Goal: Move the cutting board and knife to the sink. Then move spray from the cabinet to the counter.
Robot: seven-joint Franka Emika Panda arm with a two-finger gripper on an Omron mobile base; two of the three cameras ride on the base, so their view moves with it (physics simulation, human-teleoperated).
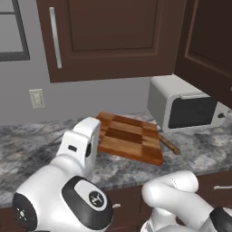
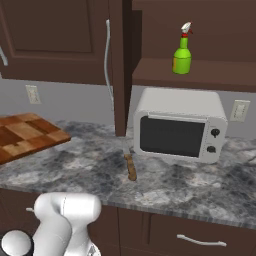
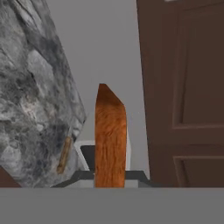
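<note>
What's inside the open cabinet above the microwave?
A green spray bottle stands upright on the cabinet's lower shelf, above the microwave. The dark interior behind and higher shelves cannot be seen.

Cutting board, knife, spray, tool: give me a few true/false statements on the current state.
1. The spray stands on the cabinet shelf above the microwave. True.
2. The knife lies on top of the cutting board. False: it lies on the counter, near the microwave's front corner.
3. The tool is shut on the cutting board's edge. True.
4. The cabinet holding the spray is closed. False: its door is open and the shelf is exposed.
</note>
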